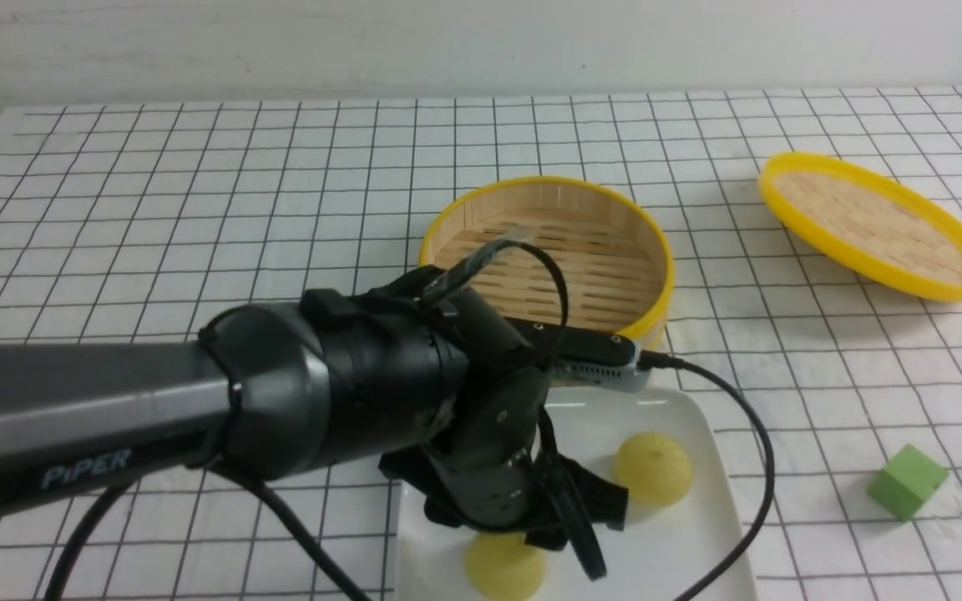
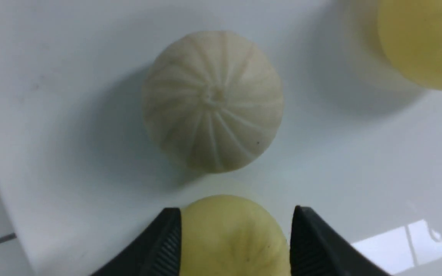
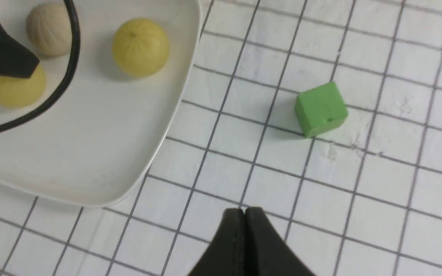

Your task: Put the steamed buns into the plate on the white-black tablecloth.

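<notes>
On the glossy white rounded-square plate (image 3: 90,153), the left pincer (image 2: 236,210) releases a pale yellow pleated bun (image 2: 232,245) between its jaws; right pincer (image 3: 246,230) closed, empty

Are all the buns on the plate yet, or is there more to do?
Nearly finished. Done: the beige bun and one yellow bun lie on the plate, and the basket is empty. In hand: the left gripper is releasing the last yellow bun low at the plate. Left: lift away. The right gripper is shut over the table.
</notes>
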Action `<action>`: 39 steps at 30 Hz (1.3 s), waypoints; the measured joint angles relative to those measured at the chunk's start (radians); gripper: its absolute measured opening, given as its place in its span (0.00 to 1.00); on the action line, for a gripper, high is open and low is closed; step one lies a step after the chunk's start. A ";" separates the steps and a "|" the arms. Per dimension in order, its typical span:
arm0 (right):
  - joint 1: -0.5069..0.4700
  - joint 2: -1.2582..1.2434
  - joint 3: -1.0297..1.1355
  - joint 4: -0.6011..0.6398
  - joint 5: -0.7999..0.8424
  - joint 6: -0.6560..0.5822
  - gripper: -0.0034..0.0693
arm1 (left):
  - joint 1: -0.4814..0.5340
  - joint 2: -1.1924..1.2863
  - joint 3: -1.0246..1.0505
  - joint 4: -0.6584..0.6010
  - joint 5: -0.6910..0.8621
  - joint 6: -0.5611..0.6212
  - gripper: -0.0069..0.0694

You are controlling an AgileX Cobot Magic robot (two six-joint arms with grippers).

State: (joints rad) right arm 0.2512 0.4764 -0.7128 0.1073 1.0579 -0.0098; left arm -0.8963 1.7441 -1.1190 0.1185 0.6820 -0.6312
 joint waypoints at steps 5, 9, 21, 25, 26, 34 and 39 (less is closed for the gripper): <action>0.000 -0.256 0.060 -0.097 -0.144 0.079 0.03 | 0.000 -0.010 0.000 0.026 0.006 0.000 0.63; 0.000 -0.399 0.205 -0.117 -0.380 0.097 0.03 | 0.000 -0.024 0.000 0.051 0.007 0.000 0.63; 0.000 -0.418 0.347 -0.107 -0.510 0.098 0.03 | 0.000 -0.025 0.000 0.055 0.023 -0.002 0.63; 0.000 -0.418 0.348 -0.069 -0.444 0.098 0.03 | 0.000 -0.025 0.000 0.055 0.023 -0.003 0.63; 0.000 -0.418 0.348 -0.064 -0.439 0.098 0.03 | 0.000 -0.025 0.000 0.055 0.023 -0.003 0.63; 0.000 -0.418 0.348 -0.053 -0.440 0.098 0.03 | 0.000 -0.025 0.000 0.055 0.022 -0.007 0.63; 0.000 -0.418 0.348 -0.053 -0.440 0.098 0.04 | 0.000 -0.025 0.000 0.060 0.021 -0.037 0.56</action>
State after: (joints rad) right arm 0.2512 0.0579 -0.3644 0.0542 0.6176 0.0886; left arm -0.8963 1.7195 -1.1190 0.1780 0.7033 -0.6687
